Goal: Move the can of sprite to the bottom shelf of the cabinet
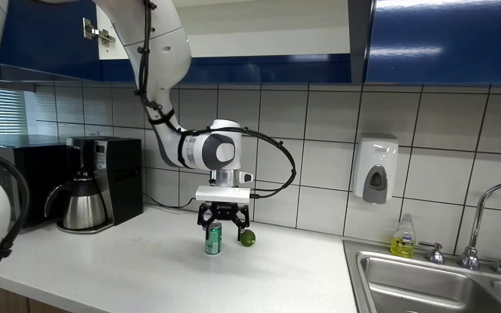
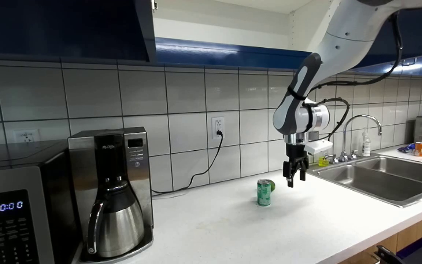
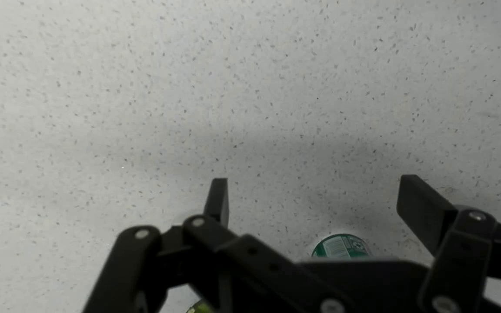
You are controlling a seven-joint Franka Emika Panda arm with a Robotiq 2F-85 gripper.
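Observation:
The green can of sprite [image 1: 215, 244] stands upright on the white countertop; it also shows in an exterior view [image 2: 264, 193]. In the wrist view only a curved part of the can [image 3: 339, 246] shows; the gripper body hides the rest. My gripper [image 1: 223, 238] is open and empty, pointing down above the counter. One finger overlaps the can there, but in an exterior view the gripper [image 2: 296, 180] is apart from it, to its right. The open fingers also show in the wrist view [image 3: 314, 180]. The cabinet's bottom shelf is hidden behind its blue front trim [image 1: 272, 67].
A green lime [image 1: 248, 238] lies close to the can. An open blue cabinet door [image 1: 55, 43] hangs at the left of the cabinet opening. A coffee maker [image 2: 134, 146] and microwave [image 2: 9, 205] stand on the counter. A steel sink [image 1: 424, 282] and faucet lie at the other end.

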